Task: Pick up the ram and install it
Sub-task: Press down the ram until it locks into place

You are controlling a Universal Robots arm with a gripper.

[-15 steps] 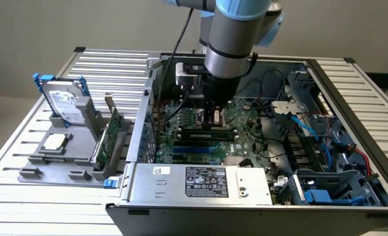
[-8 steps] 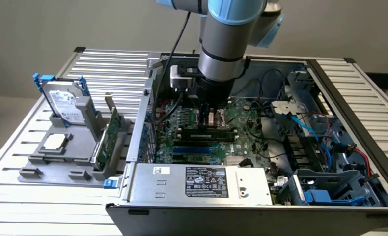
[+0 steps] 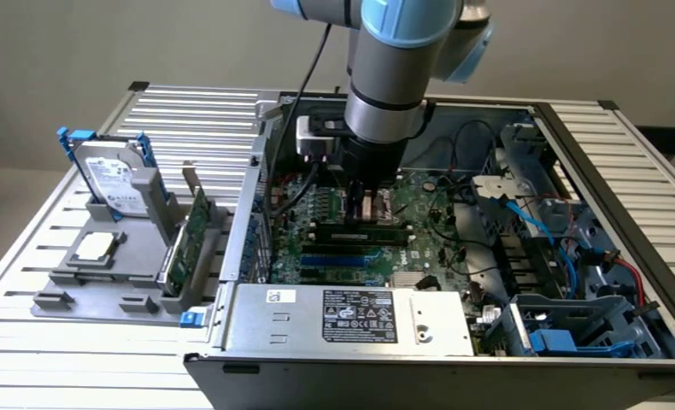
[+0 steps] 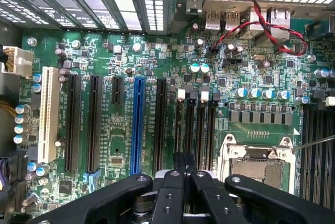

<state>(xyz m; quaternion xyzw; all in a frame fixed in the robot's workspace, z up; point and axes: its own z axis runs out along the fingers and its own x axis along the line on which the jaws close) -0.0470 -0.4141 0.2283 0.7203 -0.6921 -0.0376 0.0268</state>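
Green motherboard [image 3: 435, 248] lay face-up in the open case [image 3: 617, 184]. The case rested on its side on the slatted table [image 3: 41, 359], a lie that let the arm come straight down onto the slots. The ram [image 3: 366, 229] stood on edge in a slot near the board's middle, alongside the CPU socket [image 4: 259, 169]. The gripper [image 4: 183, 157] hung over that slot row, fingers drawn together with nothing seen between them. I judged this a blunt closed tip, suited to pressing a stick home rather than carrying one. The tip was just above the ram; whether it touched the top edge could not be made out. A hard drive [image 3: 115, 184] and an expansion card [image 3: 197, 222] sat parked in a grey fixture [image 3: 98, 299] near the table's edge on the exterior view's left, well apart from the work.
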